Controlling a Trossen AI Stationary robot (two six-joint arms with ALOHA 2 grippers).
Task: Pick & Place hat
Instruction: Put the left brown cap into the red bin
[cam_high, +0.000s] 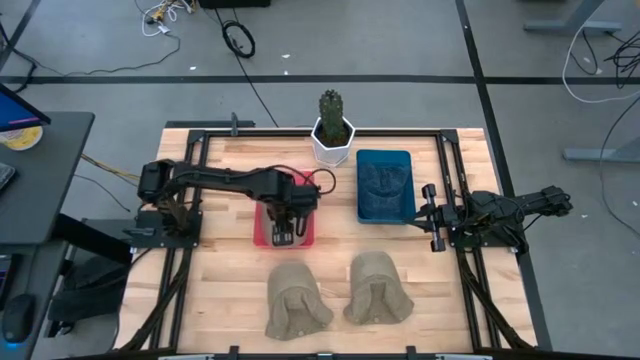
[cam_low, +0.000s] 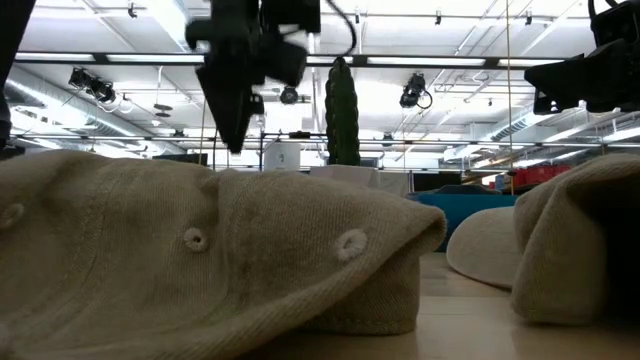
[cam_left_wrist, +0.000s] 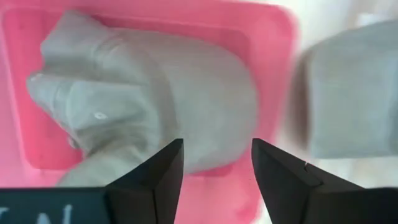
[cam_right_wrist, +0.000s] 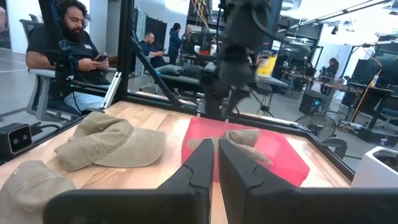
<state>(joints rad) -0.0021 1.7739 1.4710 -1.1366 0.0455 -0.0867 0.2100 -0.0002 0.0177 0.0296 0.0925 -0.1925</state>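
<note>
The table (cam_high: 225, 165) is carrying a red tray (cam_high: 262, 236), a blue tray (cam_high: 385, 186), a potted cactus (cam_high: 332, 125) and two tan hats lying loose at the near edge, one toward the left (cam_high: 296, 303) and one toward the right (cam_high: 377, 290). A third tan hat (cam_left_wrist: 155, 99) is lying inside the red tray, crumpled, with part of its edge appearing to reach the tray's rim in the left wrist view.

The left gripper (cam_left_wrist: 217, 174) is hanging directly over that hat with its fingers spread and nothing between them; the hat is sitting free in the tray. The right gripper (cam_right_wrist: 216, 163) is waiting at the right side of the table, fingers pressed together and holding nothing.

Risks, judged from this position:

1. The fingers are standing close above the soft fabric. If the arm is lifting away at a slant, a fingertip could be catching a fold and dragging the hat back out of the tray.
2. The hat is lying bunched rather than flat, so a light snag could be tipping it over the rim.
3. The two loose hats are lying near each other and near the red tray; a low approach to the closer one could be brushing the tray or pushing the neighbouring hat.
4. People are sitting beyond the table; they are well apart from the arms.
</note>
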